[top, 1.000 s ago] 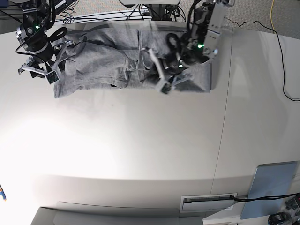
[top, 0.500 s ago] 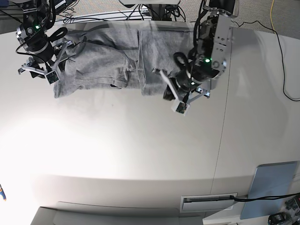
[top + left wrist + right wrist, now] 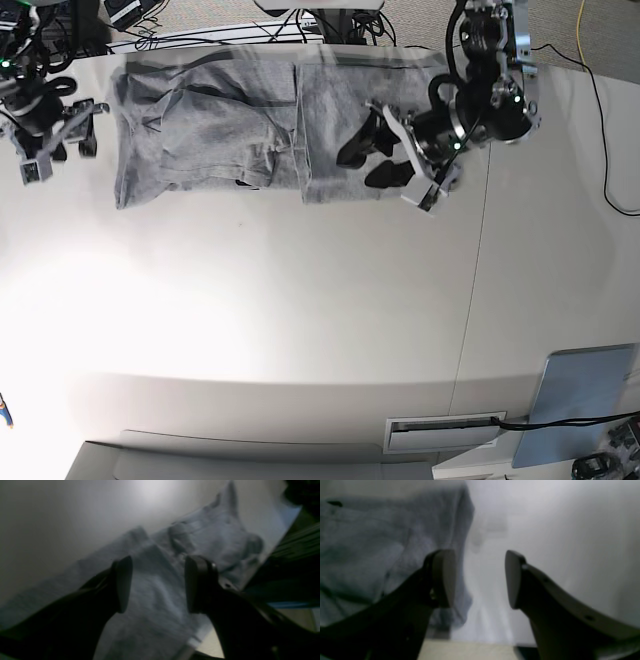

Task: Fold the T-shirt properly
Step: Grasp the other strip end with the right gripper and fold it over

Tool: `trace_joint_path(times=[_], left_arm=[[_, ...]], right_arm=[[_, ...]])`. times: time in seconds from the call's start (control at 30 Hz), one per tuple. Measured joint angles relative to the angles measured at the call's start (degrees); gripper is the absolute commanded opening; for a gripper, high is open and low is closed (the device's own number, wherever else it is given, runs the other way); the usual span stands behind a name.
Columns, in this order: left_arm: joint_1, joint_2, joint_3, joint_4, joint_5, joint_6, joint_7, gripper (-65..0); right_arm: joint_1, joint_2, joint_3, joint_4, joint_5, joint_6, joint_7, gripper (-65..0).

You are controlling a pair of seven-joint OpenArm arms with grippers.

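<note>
The heather-grey T-shirt [image 3: 230, 130] lies in a long crumpled band along the table's back edge, plain side up. My left gripper [image 3: 366, 162] hovers over its right end, open and empty. In the left wrist view this gripper [image 3: 160, 585] has its two dark fingers spread wide above the rumpled T-shirt [image 3: 160, 552]. My right gripper [image 3: 57, 148] is off the shirt's left end, open and empty. In the right wrist view this gripper [image 3: 478, 578] is above bare table, with the T-shirt's edge [image 3: 382, 542] just beside its left finger [image 3: 443, 577].
A flat grey-blue panel [image 3: 585, 400] lies at the front right corner. A slot [image 3: 445, 432] sits in the table's front edge. Cables [image 3: 230, 35] run behind the back edge, and a black cable [image 3: 605, 130] crosses the far right. White table [image 3: 300, 300] spreads in front of the shirt.
My left gripper has swung from the shirt's front edge back and to the right. My right gripper has drawn leftward off the shirt's left end. The shirt's right part has been laid flatter, its front edge spread forward; the left part has stayed put.
</note>
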State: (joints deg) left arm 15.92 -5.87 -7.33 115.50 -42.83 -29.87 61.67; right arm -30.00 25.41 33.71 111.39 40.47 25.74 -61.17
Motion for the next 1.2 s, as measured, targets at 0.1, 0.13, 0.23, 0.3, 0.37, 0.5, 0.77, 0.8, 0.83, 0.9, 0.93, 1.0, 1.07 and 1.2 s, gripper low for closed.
trace_joint_path(times=[0.1, 0.13, 0.23, 0.3, 0.37, 0.5, 0.77, 0.8, 0.83, 0.9, 0.93, 1.0, 1.07, 1.2], left_arm=[[0.72, 0.00, 0.81, 0.48, -0.59, 0.00, -0.09, -30.6], [0.70, 0.04, 1.25, 0.48, -0.55, 0.00, 0.15, -30.6], [0.70, 0.15, 2.05, 0.48, -0.26, -0.02, 0.33, -30.7], [0.70, 0.09, 2.29, 0.48, 0.33, 0.00, 0.37, -30.7], [0.68, 0.13, 2.32, 0.48, 0.28, 0.00, 0.33, -30.7], [0.70, 0.13, 2.36, 0.48, 0.28, 0.00, 0.26, -30.7], [0.70, 0.13, 2.36, 0.48, 0.28, 0.00, 0.04, -30.7], [0.70, 0.13, 2.36, 0.48, 0.28, 0.00, 0.04, -30.7], [0.70, 0.13, 2.36, 0.48, 0.26, 0.00, 0.04, -30.7], [0.70, 0.13, 2.36, 0.48, 0.28, 0.00, 0.04, -30.7], [0.63, 0.13, 2.36, 0.48, 0.31, 0.00, 0.04, -30.7], [0.70, 0.15, 2.38, 0.48, 0.13, 0.00, 0.07, -30.7], [0.68, 0.13, 2.40, 0.48, 0.28, 0.02, 0.04, -30.7], [0.70, 0.13, 2.40, 0.48, 0.24, 0.00, -0.02, -30.7]], right_arm=[[1.95, -0.04, 1.11, -8.57, 5.29, 2.47, -1.09, -30.9], [3.06, -0.04, 1.18, -10.91, 7.82, 3.08, -1.64, -30.9], [5.60, -0.04, 1.09, -15.32, 16.37, 5.11, -2.10, -30.9], [6.73, -0.02, 1.11, -15.96, 16.81, 5.64, -7.15, -30.8], [7.23, -0.04, 1.01, -16.24, 16.17, 5.64, -10.47, -30.8], [7.50, -0.02, 0.37, -16.24, 15.56, 5.53, -9.42, -30.8], [7.76, -0.04, -6.62, -16.33, 14.95, 2.75, -7.67, -30.8], [8.00, -0.04, -7.43, -16.92, 14.10, 2.60, -6.14, -30.8], [8.35, -0.02, -8.07, -17.86, 12.28, 2.16, -4.85, -30.8], [9.44, -0.04, -8.37, -21.05, 11.45, 1.33, -4.66, -30.8], [9.92, 0.07, -8.26, -22.27, 12.70, 1.29, -4.35, -30.8], [11.41, 0.15, -8.15, -24.52, 13.46, 1.55, -4.24, -30.8], [12.96, 0.15, -8.17, -26.38, 14.95, 1.53, -4.85, -30.8], [13.42, 0.11, -8.17, -28.28, 21.84, 3.82, -9.29, -30.8]])
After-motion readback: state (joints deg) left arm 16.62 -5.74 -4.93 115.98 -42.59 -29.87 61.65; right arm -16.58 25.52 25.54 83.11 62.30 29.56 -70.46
